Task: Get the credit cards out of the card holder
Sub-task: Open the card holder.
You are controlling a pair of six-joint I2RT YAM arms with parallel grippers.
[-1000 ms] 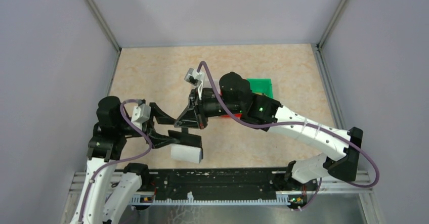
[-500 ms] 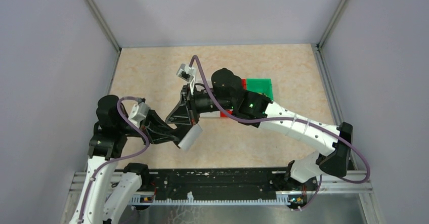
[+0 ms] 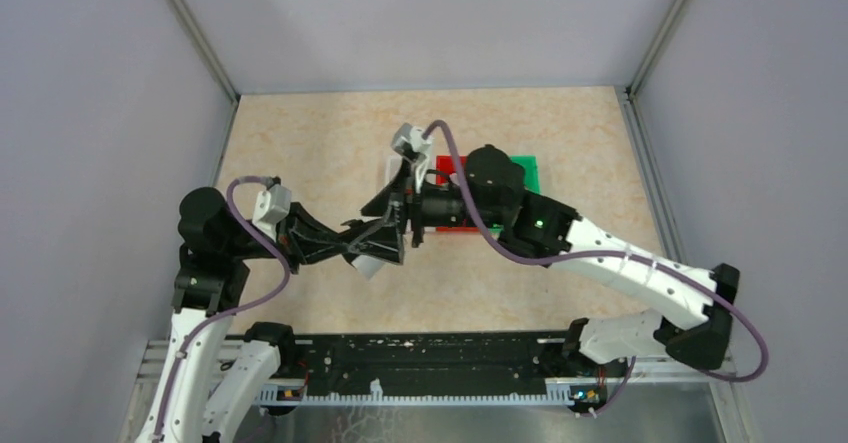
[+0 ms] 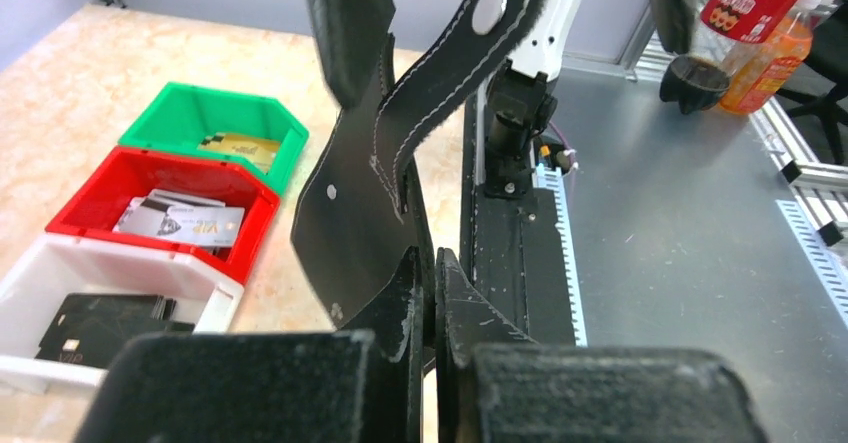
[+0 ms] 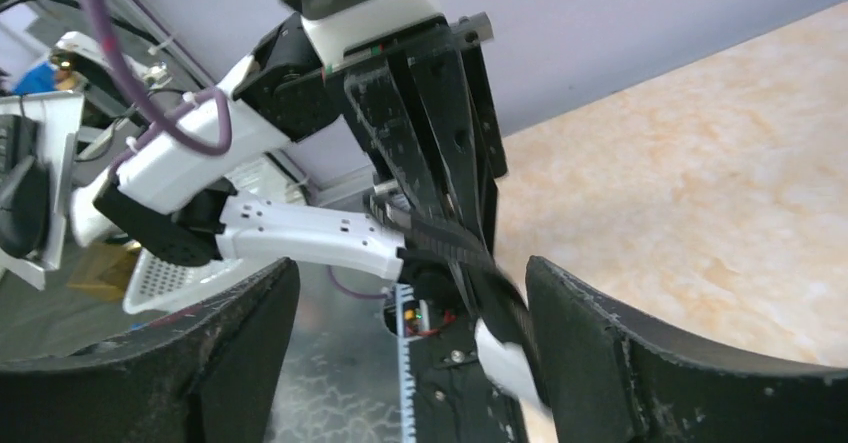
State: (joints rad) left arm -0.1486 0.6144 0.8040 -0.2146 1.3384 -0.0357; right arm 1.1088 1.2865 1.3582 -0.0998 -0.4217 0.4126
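On the table [image 3: 300,143], a green bin [image 4: 180,113], a red bin [image 4: 95,203] and a white bin [image 4: 120,260] sit in a row, with credit cards [image 4: 195,225] lying in them. My left gripper [image 4: 432,273] is clamped fully on the card holder [image 4: 370,183] and holds it above the table. The holder's long axis runs away from the fingers, strap at the far end. My right gripper [image 5: 410,273] stands wide and empty, facing that free end, just beside it. I judge the right arm nearer for extraction. Any cards left inside are hidden.
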